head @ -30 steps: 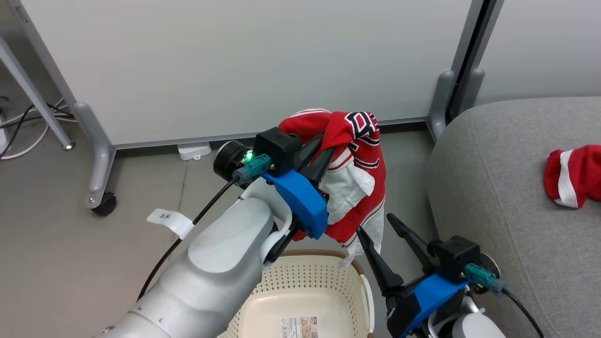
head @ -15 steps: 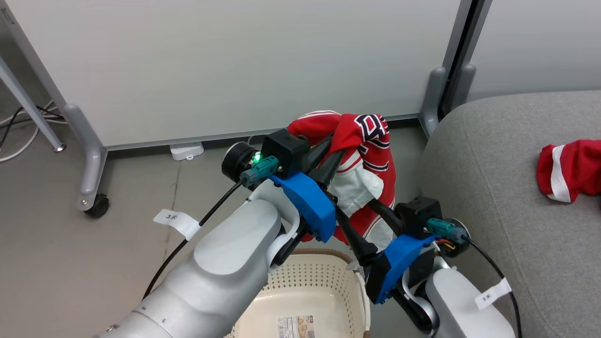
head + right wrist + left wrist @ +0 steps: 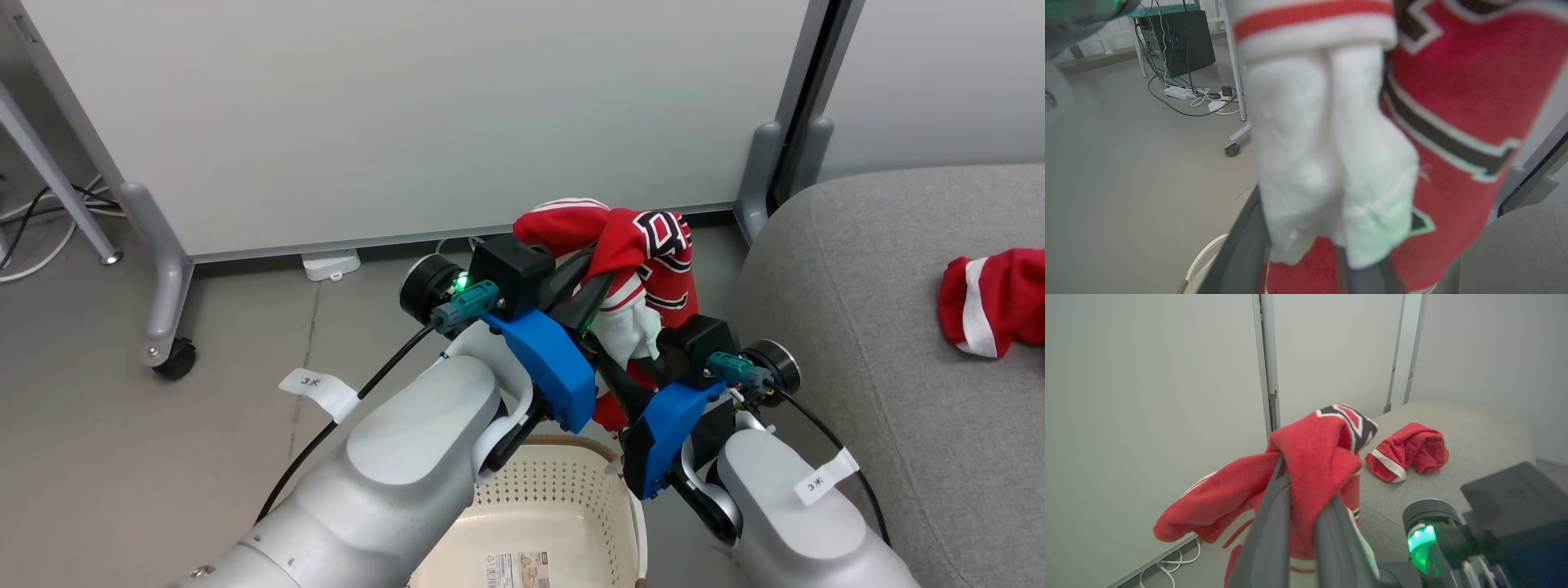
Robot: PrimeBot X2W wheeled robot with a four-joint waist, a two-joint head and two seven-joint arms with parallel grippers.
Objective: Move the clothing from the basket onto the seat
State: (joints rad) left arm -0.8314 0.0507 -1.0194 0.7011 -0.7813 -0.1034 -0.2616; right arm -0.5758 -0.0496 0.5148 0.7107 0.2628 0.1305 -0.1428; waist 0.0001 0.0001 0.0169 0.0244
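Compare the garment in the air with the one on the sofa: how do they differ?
The held garment hangs in the air, pinched in the left end effector; the sofa garment lies bunched on the sofa, untouched. The held garment shows navy-and-white trim and a white panel; the sofa garment shows a white stripe. Both are red with white.

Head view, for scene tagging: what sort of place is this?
Probably an office or lab: pale partition panels on castor feet, loose white cables on the floor, a light grey woven sofa.
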